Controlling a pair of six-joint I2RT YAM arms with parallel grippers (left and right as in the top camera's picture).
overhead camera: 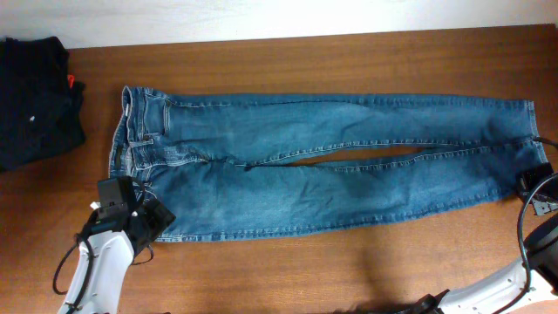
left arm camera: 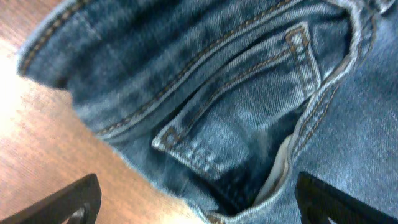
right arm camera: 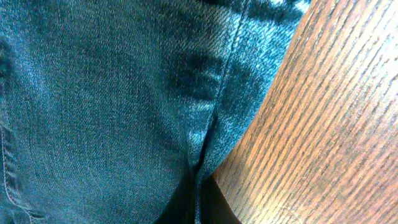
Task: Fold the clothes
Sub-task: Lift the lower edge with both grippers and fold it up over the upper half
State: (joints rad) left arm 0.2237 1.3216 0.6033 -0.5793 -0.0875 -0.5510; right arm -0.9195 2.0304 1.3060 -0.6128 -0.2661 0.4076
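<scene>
The clothes, a pair of blue jeans, lie flat on the wooden table with the waistband at the left and both legs stretched to the right. My left gripper stands open at the lower hip edge. In the left wrist view its fingers straddle the front pocket, and the gripper holds nothing. My right gripper is at the leg ends on the far right. In the right wrist view it is shut on a fold of denim at the cloth's edge.
A black garment pile with a small red tag sits at the table's back left corner. A pale wall runs along the far edge. Bare wood shows in front of the jeans.
</scene>
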